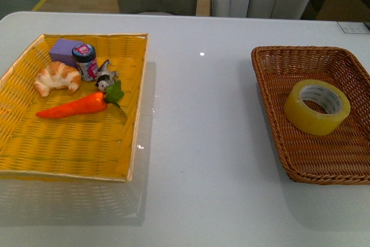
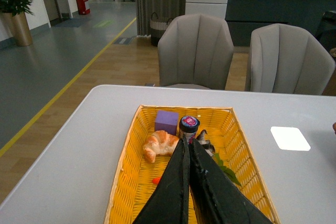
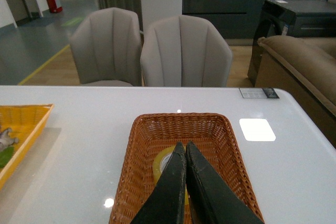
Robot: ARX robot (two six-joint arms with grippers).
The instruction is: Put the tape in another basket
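- In the front view, the tape point(image 1: 317, 107) sits at the right of the frame, lying tilted on the floor of the brown basket point(image 1: 272, 122), its white core facing up and toward the upper right.
- At the left of that frame is a yellow tray point(image 1: 69, 148) holding a croissant point(image 1: 56, 78), a carrot point(image 1: 74, 107), a purple block point(image 1: 65, 49) and a small jar point(image 1: 85, 62). Bare white table point(image 1: 199, 143) lies between the two containers.
- Neither arm shows in the front view.
- In the right wrist view, my right gripper point(image 3: 185, 148) fills the lower centre, its two dark fingers pressed together with nothing between them. It is held up short of the basket, and the tape peeks out just behind the fingertips.
- In the left wrist view, my left gripper point(image 2: 188, 145) is likewise closed and empty, held up short of the yellow tray.
- I judge the pick has not begun. To do it well, I would spread the right fingers wide before descending.
- I would then straddle one wall of the roll, one finger inside the core and one outside, since the roll looks too wide to span.
- I would keep clear of the basket's sloping sides, which could catch a finger.
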